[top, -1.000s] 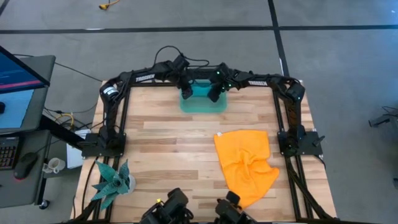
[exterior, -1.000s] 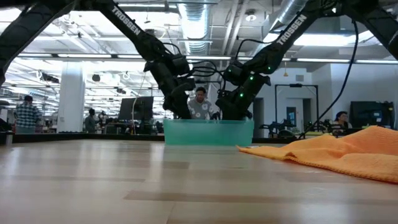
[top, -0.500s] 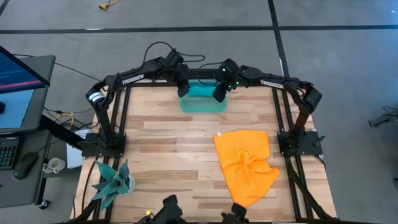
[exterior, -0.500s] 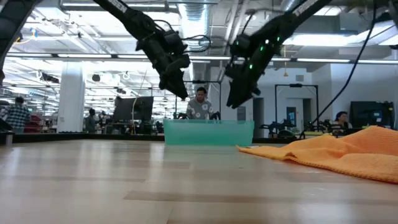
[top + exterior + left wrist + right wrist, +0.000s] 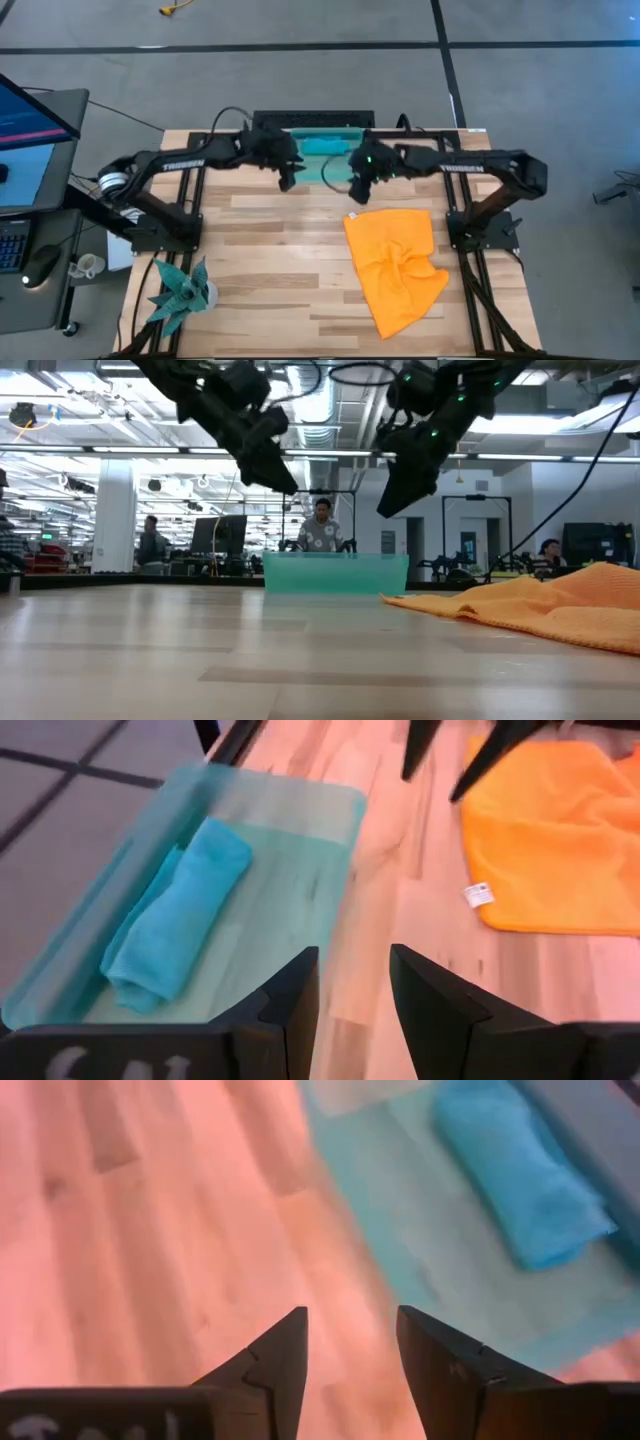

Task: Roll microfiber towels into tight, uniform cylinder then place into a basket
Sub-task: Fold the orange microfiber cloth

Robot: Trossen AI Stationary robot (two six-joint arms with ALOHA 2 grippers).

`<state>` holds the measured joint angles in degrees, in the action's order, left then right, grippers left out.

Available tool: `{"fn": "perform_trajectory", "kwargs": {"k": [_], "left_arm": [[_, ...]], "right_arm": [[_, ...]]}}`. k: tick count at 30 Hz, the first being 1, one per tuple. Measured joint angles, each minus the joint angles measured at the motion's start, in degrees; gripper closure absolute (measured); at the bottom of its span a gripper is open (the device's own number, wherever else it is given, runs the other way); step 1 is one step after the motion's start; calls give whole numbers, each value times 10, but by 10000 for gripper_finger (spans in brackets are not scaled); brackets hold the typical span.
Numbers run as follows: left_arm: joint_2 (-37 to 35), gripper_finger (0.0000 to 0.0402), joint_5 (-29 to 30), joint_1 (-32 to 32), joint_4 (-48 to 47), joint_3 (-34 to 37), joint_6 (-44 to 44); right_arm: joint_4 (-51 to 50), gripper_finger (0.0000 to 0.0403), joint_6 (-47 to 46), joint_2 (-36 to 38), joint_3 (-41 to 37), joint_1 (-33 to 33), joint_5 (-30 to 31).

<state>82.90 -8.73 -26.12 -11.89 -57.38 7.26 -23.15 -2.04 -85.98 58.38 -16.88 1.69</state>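
At the table's far edge, the basket [image 5: 335,830] already holds 1 rolled blue towel [image 5: 175,915]. Left pincer [image 5: 352,982] and right pincer [image 5: 350,1342] hang above the table just beside it, both slightly open, empty. Orange towel [image 5: 395,262] lies unrolled near the right edge, so about half is left

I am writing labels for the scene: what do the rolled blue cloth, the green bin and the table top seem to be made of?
The rolled teal-blue cloth looks like soft matte microfiber, judging by its plump folds. The low teal-green bin seems to be translucent plastic, since the surface beneath shows through its walls. The table top looks like pale wood planks with visible grain.
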Motion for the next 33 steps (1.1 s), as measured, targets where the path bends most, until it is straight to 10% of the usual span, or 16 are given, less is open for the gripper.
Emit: {"fn": "perform_trajectory", "kwargs": {"k": [16,33], "left_arm": [[-50,285,168,227,166,149,-118],[-1,285,170,306,347,195,-129]], "right_arm": [[48,232,-100,48,-110,220,106],[97,260,-312,41,-208,388,187]]}}
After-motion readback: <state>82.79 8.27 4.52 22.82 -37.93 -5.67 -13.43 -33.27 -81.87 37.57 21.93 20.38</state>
